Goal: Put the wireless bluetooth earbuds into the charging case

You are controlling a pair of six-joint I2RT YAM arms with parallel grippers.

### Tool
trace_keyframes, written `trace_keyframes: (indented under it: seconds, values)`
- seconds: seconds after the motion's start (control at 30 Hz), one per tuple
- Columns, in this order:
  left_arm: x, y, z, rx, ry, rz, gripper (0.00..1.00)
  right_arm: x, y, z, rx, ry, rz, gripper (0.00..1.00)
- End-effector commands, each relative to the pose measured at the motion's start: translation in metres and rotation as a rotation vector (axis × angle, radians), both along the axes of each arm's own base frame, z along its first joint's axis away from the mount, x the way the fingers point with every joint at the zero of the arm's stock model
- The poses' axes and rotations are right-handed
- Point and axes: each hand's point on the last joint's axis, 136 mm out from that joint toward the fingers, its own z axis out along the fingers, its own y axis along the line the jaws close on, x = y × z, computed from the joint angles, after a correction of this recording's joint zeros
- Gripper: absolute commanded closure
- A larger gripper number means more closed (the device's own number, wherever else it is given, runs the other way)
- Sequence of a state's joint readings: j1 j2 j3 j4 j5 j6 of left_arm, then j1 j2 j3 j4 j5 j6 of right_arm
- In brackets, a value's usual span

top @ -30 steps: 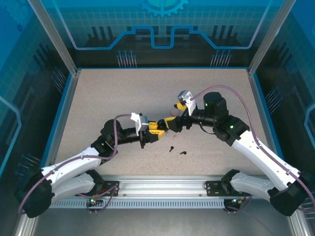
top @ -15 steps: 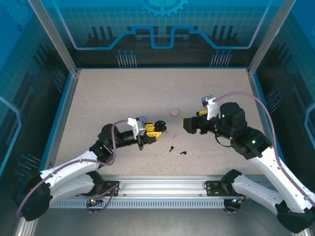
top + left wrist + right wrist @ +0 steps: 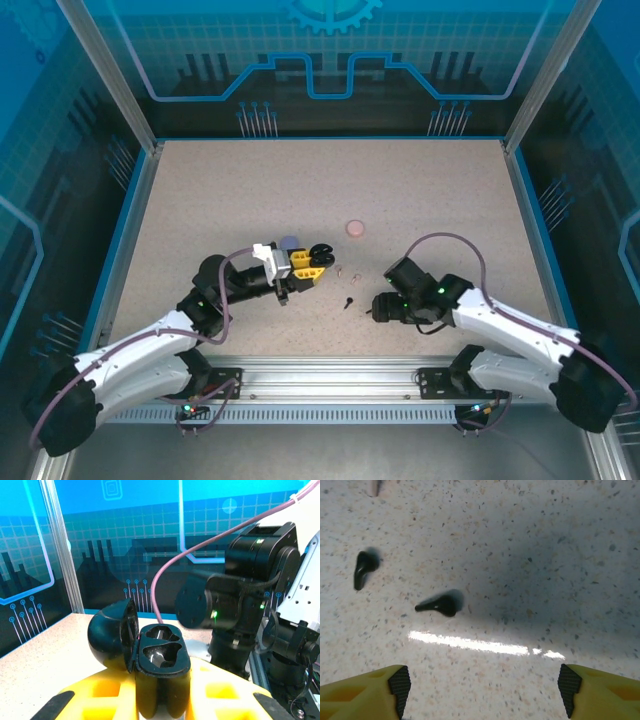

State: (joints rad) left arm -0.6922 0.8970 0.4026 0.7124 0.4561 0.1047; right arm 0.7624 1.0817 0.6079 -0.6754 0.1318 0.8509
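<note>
The table is a pale, speckled slab with a blue border along its left, right and far sides. A round pink case lies flat a little right of the middle, well apart from the edges. Left of it and slightly nearer sits a round lilac case, partly covered on its near side. Between them, nearer still, lie two tiny pale buds, side by side and too small to tell their colour. Closer to the near edge, one black earbud lies on its side. A second black earbud lies just right of it, the two apart.
</note>
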Motion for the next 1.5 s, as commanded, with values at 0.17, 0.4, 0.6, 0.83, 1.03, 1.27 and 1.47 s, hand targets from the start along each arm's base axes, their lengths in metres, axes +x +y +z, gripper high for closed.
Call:
trace_keyframes:
  seconds: [0.17,0.4,0.6,0.83,1.03,1.27,1.47]
  values:
    - [-0.003,0.002,0.011,-0.031,-0.026,0.007,1.00,0.032,0.029,-0.002,-0.004,-0.079,0.000,0.18]
    - [-0.004,0.004,0.012,-0.028,-0.026,0.012,1.00,0.038,0.034,-0.015,-0.103,-0.061,0.049,0.18]
    - [-0.005,0.005,0.012,-0.025,-0.018,0.016,1.00,0.033,0.032,-0.026,-0.190,-0.006,0.086,0.20]
    - [-0.004,0.006,0.012,-0.022,-0.015,0.020,1.00,0.023,0.029,-0.035,-0.252,0.045,0.118,0.25]
    - [-0.004,0.006,0.011,-0.021,-0.007,0.021,1.00,0.018,0.025,-0.039,-0.279,0.075,0.127,0.26]
    - [-0.003,0.005,0.008,-0.016,-0.001,0.023,1.00,0.011,0.014,-0.038,-0.294,0.084,0.114,0.27]
    - [-0.003,0.005,0.008,-0.018,0.005,0.023,1.00,0.006,0.004,-0.040,-0.300,0.090,0.101,0.30]
